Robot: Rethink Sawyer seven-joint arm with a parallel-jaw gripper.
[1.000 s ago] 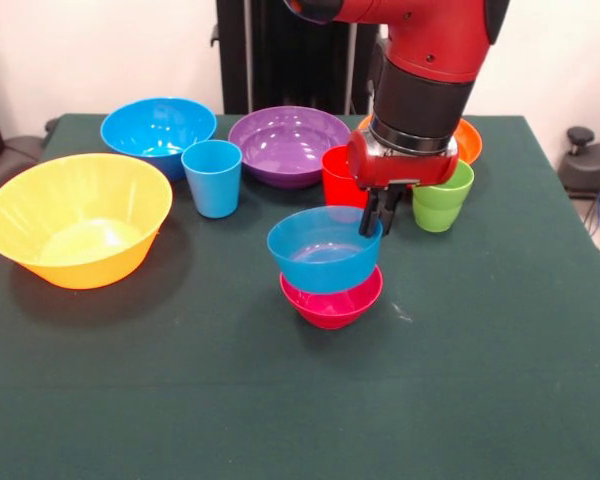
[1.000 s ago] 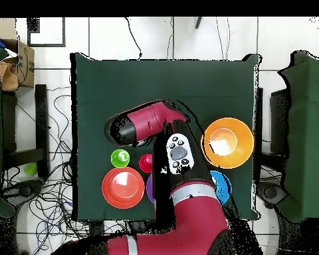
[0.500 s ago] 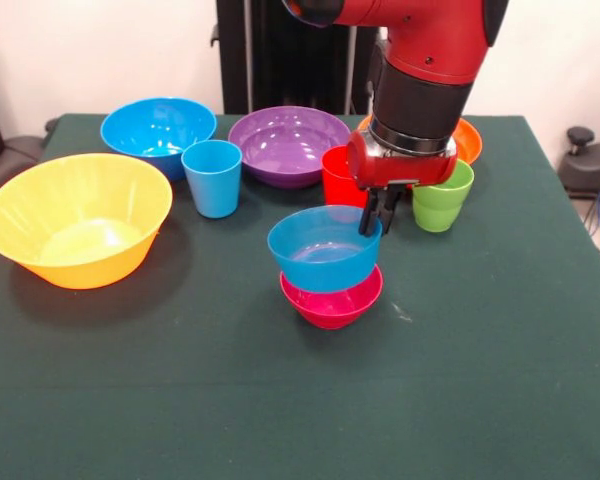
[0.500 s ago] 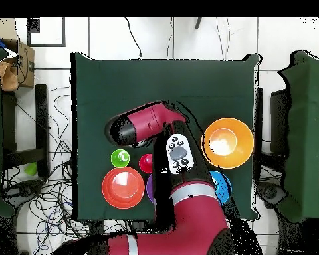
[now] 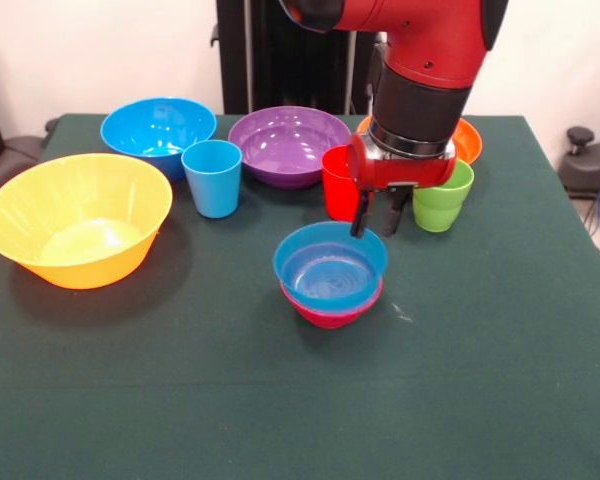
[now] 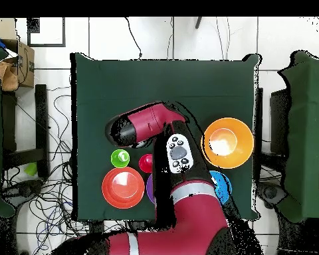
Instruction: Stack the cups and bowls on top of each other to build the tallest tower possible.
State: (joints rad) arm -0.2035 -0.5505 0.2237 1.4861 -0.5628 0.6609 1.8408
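- Pincer (image 5: 377, 216) with fingers apart, empty, just above far rim of small blue bowl (image 5: 330, 268).
- Small blue bowl nested in small magenta bowl (image 5: 330, 312) on table (image 5: 480, 380).

A robotics lab: a table (image 6: 165, 86) under a green cloth stands on white floor tiles, loose cables (image 6: 52, 199) trail beside it, and a red arm (image 5: 420, 60) on a pedestal works above plastic ware.

Small blue bowl (image 5: 330, 268) now released and nested in magenta bowl (image 5: 332, 306); tool (image 5: 376, 212) opened, just above blue bowl's rim.
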